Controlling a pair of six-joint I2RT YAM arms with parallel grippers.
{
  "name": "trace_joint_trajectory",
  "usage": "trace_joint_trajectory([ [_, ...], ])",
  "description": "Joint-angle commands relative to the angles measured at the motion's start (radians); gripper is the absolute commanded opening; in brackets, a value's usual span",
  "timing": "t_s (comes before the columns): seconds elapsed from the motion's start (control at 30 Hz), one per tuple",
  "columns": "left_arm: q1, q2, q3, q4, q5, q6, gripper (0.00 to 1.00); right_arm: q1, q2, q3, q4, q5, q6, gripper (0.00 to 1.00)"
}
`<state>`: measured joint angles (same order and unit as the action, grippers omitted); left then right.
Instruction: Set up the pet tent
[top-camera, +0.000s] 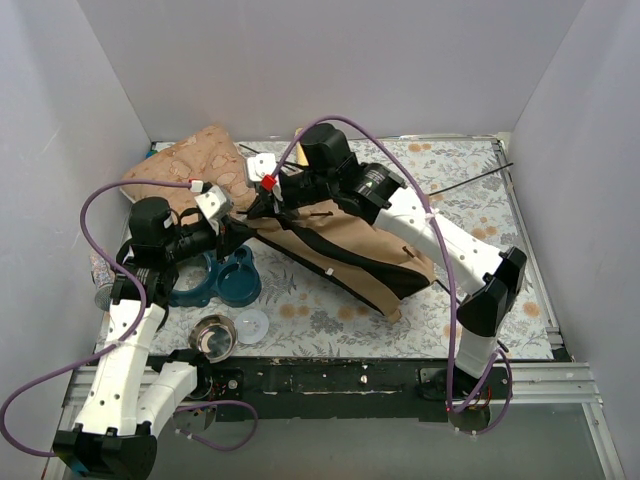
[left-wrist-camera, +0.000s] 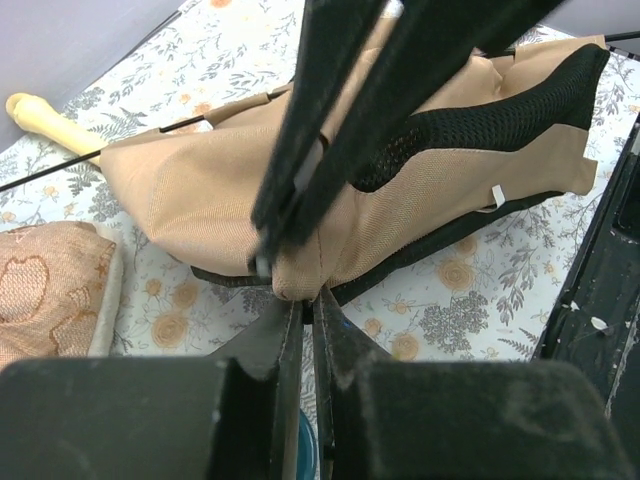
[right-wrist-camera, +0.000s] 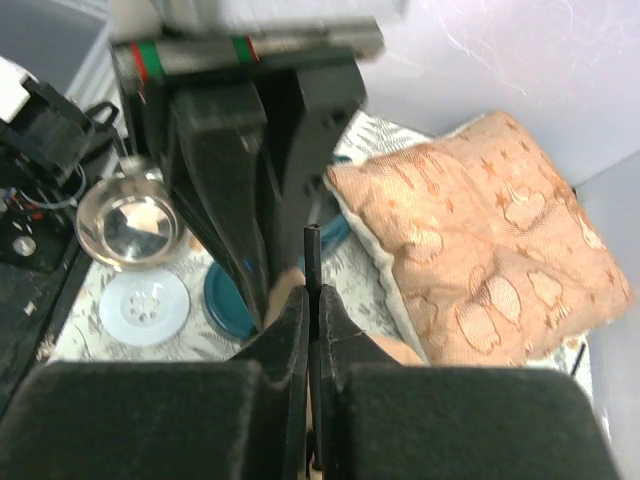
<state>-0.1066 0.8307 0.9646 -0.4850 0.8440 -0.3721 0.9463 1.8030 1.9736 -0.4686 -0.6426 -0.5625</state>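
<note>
No writing, brand or number is legible; the white tag (left-wrist-camera: 497, 193) on the pet tent (left-wrist-camera: 200, 190) is too small to read.

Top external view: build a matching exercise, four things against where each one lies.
Things:
1. pet tent
2. cushion
3. steel bowl
4. teal bowl holder

Places:
A. far left corner
B. near edge, left of centre
C. centre, spreading right
D. just beyond the steel bowl

Pairs: 1-C, 2-A, 3-B, 4-D
</note>
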Motion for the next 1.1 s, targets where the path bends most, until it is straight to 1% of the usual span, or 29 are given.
trace_joint_trajectory([
  [0.0, 0.005, -0.041, 0.051, -0.046, 0.001, 0.013, 0.00, -0.086, -0.083, -0.041, -0.077, 0.050, -0.083, 0.01],
  [0.1, 0.005, -0.061, 0.049, -0.056, 0.001, 0.007, 0.00, -0.110, -0.120, -0.084, -0.111, 0.076, -0.149, 0.01],
  [0.23, 0.007, -0.070, 0.059, -0.050, -0.002, -0.014, 0.00, -0.113, -0.142, -0.123, -0.165, 0.109, -0.241, 0.01],
  [0.4, 0.007, -0.061, 0.074, -0.044, 0.003, -0.031, 0.00, -0.113, -0.159, -0.170, -0.196, 0.115, -0.307, 0.01],
  [0.5, 0.005, -0.051, 0.085, -0.038, 0.023, -0.039, 0.00, -0.110, -0.139, -0.160, -0.226, 0.116, -0.315, 0.01],
  [0.83, 0.005, -0.028, 0.112, -0.084, 0.095, -0.004, 0.00, -0.086, -0.094, -0.116, -0.217, 0.123, -0.298, 0.01],
  [1.07, 0.007, -0.013, 0.123, -0.115, 0.096, 0.002, 0.00, -0.072, -0.074, -0.084, -0.229, 0.127, -0.303, 0.01],
])
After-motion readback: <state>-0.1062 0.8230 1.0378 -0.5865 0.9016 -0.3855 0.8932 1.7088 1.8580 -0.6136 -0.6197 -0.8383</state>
